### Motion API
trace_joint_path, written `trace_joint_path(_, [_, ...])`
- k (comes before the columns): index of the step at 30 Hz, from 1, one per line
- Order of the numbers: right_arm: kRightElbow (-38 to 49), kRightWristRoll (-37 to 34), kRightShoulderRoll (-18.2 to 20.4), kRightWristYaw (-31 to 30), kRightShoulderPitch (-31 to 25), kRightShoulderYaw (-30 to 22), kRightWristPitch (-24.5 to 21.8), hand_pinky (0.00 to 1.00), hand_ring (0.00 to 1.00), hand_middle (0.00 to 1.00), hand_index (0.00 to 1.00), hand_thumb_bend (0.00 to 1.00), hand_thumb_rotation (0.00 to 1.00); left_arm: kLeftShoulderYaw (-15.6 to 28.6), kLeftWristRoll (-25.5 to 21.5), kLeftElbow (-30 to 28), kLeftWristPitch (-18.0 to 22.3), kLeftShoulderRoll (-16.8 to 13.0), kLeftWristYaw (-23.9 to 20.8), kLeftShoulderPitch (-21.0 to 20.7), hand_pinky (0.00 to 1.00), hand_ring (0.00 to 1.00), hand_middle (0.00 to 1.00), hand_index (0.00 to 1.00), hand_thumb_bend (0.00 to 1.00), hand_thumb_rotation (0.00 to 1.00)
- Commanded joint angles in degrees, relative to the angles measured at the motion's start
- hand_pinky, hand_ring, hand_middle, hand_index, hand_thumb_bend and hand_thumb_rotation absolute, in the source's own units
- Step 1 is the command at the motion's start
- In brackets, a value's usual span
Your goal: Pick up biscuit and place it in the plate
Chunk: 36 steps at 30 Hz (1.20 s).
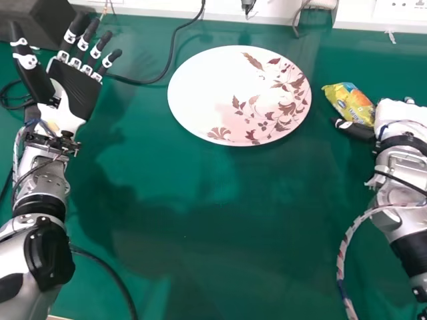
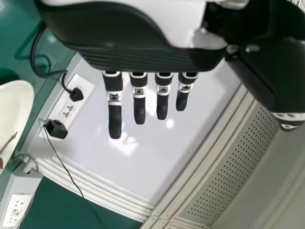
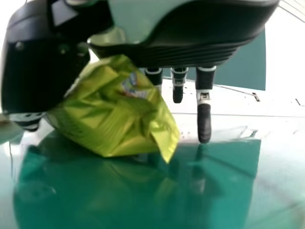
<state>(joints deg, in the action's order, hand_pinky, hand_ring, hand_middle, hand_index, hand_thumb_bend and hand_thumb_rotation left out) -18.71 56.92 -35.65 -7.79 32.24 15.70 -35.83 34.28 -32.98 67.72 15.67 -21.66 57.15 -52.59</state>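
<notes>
Clock directions are the head view's, twelve being straight ahead; the biscuit (image 1: 350,103), yellow and crumpled, lies off the plate (image 1: 207,80), out past its three o'clock, between it and my right hand (image 1: 401,113); there my thumb (image 1: 353,129) reaches along the biscuit's six o'clock side, while my fingers are mostly lost behind the back of the hand; the right wrist view shows those fingers (image 3: 204,121) straight and apart, with the biscuit between them and the thumb, covering part of them; how firmly it is held, or whether it is off the table (image 1: 233,233), I cannot tell; its print is too small and creased to make out.

My left hand (image 1: 79,93) is at the plate's nine o'clock, palm showing, fingers straight and spread, holding nothing; a dark box (image 1: 40,20) at ten o'clock is cut off by the head view's edge; a black cable (image 1: 170,57) passes partly out of sight behind this hand.
</notes>
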Motion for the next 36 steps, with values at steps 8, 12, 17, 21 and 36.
trace_joint_path(8, [1.3,-0.9,-0.6,1.2,-1.8,-0.8,0.2,0.44,0.61,0.74,0.74,0.88,0.00,-0.4,0.8,-0.2,0.6,0.3,-1.6,0.4,0.79,0.90,0.96,1.00,0.99,0.41])
trace_joint_path(12, [1.6,-1.2,-0.7,1.8,-2.1,-1.0,0.3,0.43,0.59,0.72,0.72,0.49,0.00,-0.1,0.5,-0.3,0.6,0.6,-3.4,0.3,0.83,0.90,0.96,1.00,0.99,0.41])
trace_joint_path(17, [2.0,-1.1,-0.8,2.4,-2.4,-0.9,0.5,0.42,0.57,0.70,0.70,0.39,0.00,-0.4,0.8,-0.5,0.9,0.6,-4.0,0.3,0.77,0.89,0.95,1.00,0.99,0.42])
trace_joint_path(21, [2.4,-1.0,-0.8,2.2,-2.5,-0.9,0.3,0.42,0.48,0.69,0.67,0.43,0.00,-0.6,1.0,-0.7,0.9,0.6,-4.3,0.4,0.76,0.89,0.95,1.00,0.98,0.42])
trace_joint_path(36, [2.2,-1.8,-0.8,3.9,-2.9,-1.6,1.4,0.41,0.46,0.63,0.63,0.43,0.00,-1.0,1.2,-0.7,1.5,0.7,-3.8,0.4,0.75,0.86,0.93,1.00,0.97,0.40])
